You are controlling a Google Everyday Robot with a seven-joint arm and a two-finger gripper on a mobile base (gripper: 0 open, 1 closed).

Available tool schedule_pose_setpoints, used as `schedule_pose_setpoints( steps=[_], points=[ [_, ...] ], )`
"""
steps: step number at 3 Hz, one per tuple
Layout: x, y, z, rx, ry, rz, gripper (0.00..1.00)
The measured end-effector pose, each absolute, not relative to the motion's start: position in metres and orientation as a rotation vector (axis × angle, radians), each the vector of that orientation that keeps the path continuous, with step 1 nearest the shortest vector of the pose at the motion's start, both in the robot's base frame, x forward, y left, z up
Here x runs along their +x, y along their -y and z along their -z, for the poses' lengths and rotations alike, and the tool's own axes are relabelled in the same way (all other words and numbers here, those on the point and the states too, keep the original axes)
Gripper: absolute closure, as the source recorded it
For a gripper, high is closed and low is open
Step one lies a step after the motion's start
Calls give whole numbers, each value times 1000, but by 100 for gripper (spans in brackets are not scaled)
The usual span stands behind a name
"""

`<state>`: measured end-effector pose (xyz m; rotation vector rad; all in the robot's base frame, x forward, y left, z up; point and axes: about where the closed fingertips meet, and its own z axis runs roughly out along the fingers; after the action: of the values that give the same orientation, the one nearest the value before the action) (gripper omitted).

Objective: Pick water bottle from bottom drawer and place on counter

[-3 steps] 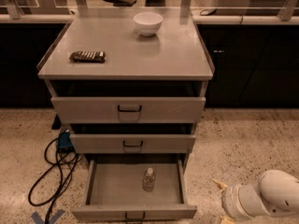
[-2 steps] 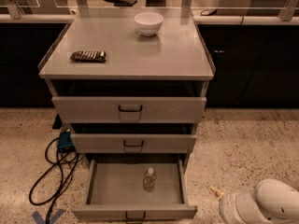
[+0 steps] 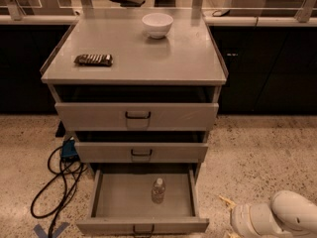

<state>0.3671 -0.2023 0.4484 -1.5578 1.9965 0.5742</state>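
Observation:
The water bottle (image 3: pixel 158 191), clear with a white cap, stands upright near the middle of the open bottom drawer (image 3: pixel 119 198). The grey counter (image 3: pixel 163 58) tops the cabinet. My gripper (image 3: pixel 226 213) is low at the bottom right, at the end of the white arm (image 3: pixel 282 216), over the floor. It is to the right of the drawer's front corner and apart from the bottle.
A white bowl (image 3: pixel 157 24) and a dark flat packet (image 3: pixel 93 59) lie on the counter. The two upper drawers (image 3: pixel 137 116) are slightly open. Black cables (image 3: pixel 57 182) and a blue box lie on the floor at the left. A pale ledge with glass panes runs behind.
My arm has sunk a little lower at the bottom right. The bottle, drawers and counter items have not moved.

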Motion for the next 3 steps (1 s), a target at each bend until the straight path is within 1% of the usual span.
schedule_pose_setpoints(
  steps=[1,2,3],
  points=[
    [424,181,-419,-1527,-1863,-608,0],
    [471,159,-390,-1499,-1835,-573,0],
    [478,160,-387,-1486,-1841,-544,0]
  ],
)
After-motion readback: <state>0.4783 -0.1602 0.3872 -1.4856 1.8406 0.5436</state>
